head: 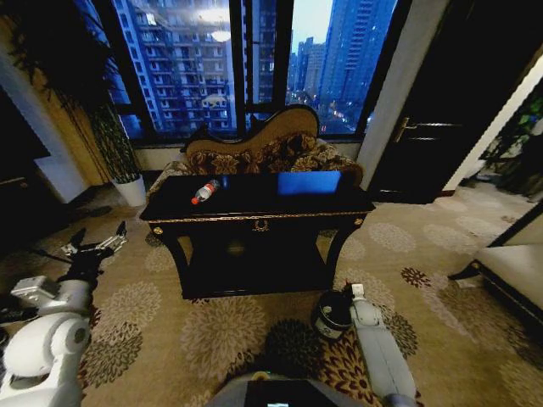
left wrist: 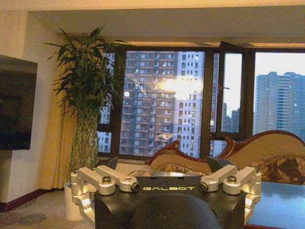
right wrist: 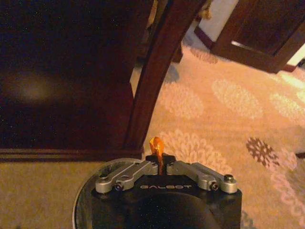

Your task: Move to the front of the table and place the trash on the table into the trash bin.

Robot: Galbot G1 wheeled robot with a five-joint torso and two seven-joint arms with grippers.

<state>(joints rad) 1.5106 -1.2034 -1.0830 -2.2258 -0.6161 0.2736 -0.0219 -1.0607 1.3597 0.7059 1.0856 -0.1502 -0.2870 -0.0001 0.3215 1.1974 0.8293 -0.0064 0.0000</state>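
The black table (head: 254,227) stands ahead, in front of the window. A clear bottle with a red cap (head: 204,192) lies on its left part. The trash bin (head: 327,315) sits on the carpet by the table's right front leg (right wrist: 155,71). My right gripper (head: 346,293) hangs just over the bin's rim (right wrist: 79,202); in the right wrist view this gripper (right wrist: 159,160) is shut on an orange scrap (right wrist: 156,145). My left gripper (head: 98,242) is held up, left of the table, with its fingers (left wrist: 110,163) spread open and nothing between them.
A brown floral sofa (head: 259,153) stands behind the table. A tall plant (left wrist: 86,95) in a white pot (head: 130,190) is at the left by the window. A dark door (head: 428,127) is at the right, and patterned carpet lies around the table.
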